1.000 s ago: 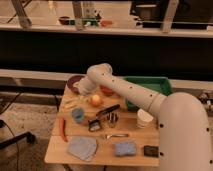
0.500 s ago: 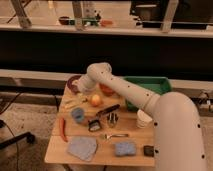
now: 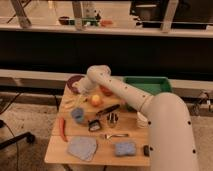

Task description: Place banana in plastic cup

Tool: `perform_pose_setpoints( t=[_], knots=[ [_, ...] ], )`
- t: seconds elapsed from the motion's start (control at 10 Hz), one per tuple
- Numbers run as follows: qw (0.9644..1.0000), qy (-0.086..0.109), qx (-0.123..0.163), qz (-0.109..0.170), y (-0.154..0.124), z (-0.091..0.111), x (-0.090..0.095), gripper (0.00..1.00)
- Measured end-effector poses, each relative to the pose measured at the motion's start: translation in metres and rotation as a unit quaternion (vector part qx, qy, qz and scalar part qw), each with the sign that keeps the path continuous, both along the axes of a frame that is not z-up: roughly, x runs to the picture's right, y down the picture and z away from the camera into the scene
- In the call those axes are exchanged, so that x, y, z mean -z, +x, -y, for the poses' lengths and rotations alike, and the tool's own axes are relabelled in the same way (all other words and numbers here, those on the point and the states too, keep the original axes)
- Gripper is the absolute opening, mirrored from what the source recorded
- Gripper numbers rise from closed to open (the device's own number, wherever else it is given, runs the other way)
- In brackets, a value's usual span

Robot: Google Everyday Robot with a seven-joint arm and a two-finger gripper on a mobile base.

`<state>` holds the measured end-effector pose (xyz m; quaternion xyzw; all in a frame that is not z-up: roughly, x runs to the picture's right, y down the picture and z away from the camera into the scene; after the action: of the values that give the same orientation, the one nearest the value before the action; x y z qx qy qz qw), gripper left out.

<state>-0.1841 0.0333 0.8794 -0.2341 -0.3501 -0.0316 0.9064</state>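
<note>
Gripper [image 3: 81, 96] beside banana [image 3: 68, 103], behind plastic cup [image 3: 77, 114]

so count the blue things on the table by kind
plastic cup: 1
cloth: 1
sponge: 1
total: 3
The gripper hangs over the back left of the table.

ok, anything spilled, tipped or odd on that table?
Nothing stands out. The banana lies on the table, not yet in the plastic cup, which stands upright beside it. No spill shows. The gripper is at the far corner by the dark bowl, close to the banana.
</note>
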Motion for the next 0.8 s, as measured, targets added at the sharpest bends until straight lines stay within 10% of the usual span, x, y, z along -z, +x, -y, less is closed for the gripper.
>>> perform_pose_setpoints(
  t=[0.8],
  knots=[
    [0.9996,-0.021,0.013,0.015,-0.023,-0.013,-0.017,0.8]
  ],
)
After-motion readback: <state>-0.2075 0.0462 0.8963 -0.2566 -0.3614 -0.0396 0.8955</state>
